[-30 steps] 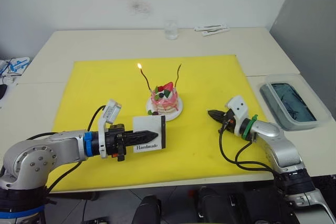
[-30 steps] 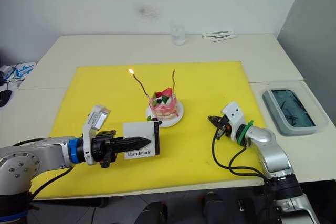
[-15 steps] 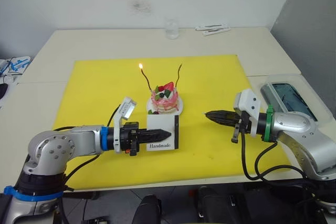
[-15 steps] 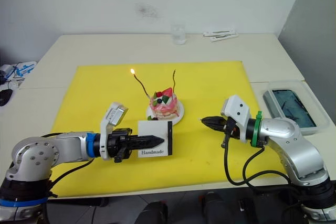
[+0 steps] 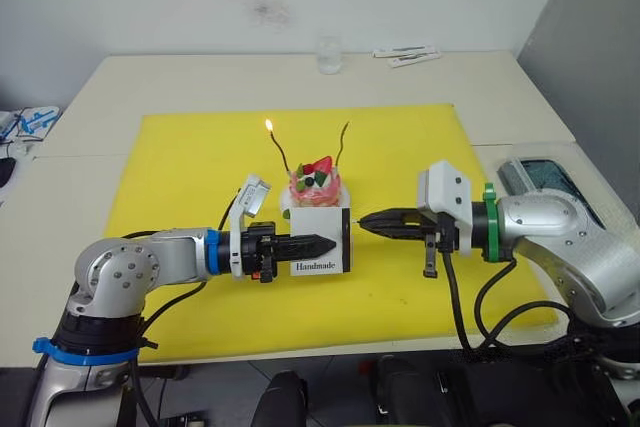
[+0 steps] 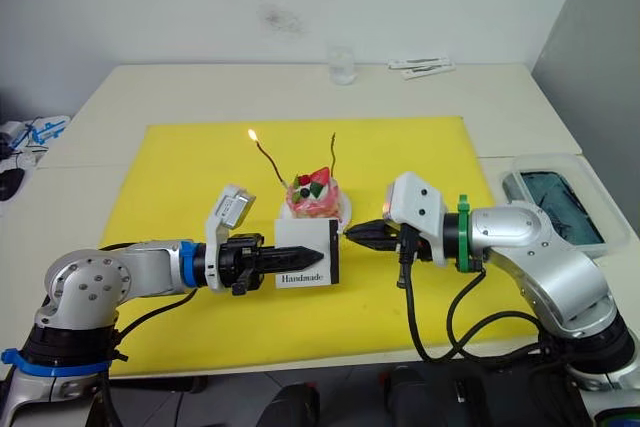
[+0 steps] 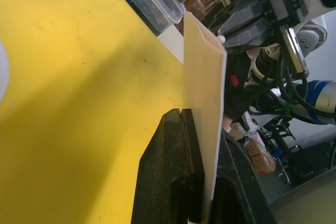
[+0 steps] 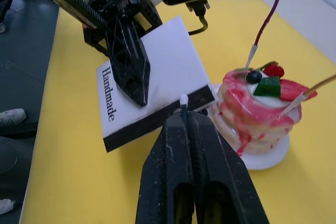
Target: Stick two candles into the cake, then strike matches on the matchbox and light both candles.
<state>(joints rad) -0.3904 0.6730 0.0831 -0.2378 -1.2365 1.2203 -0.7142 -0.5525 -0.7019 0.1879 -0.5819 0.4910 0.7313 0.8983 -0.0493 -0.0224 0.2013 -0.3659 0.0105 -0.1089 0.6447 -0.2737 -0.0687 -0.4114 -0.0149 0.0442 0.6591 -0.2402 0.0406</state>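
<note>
gripping matchbox (image 6: 307, 263) in left gripper (image 6: 300, 257), right gripper (image 8: 185, 129) pinching match (image 8: 184, 109) at strip, cake (image 6: 315, 199) just behind, glass (image 6: 342, 64) far back

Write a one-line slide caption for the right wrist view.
Right claw brings a white-tipped black match to the black strip of the flat white "Handmade" matchbox beside the pink-and-white layered cake.

the two head views look forward and down from above the yellow mat (image 5: 180, 167), far enough to take in the whole table (image 5: 150, 77). both share the cake (image 5: 316, 185) at centre. the left wrist view sits very close, looking along the matchbox (image 7: 203, 103) edge toward the right gripper (image 7: 247, 22). the right wrist view looks closely at the same matchbox and cake from the opposite side.
</note>
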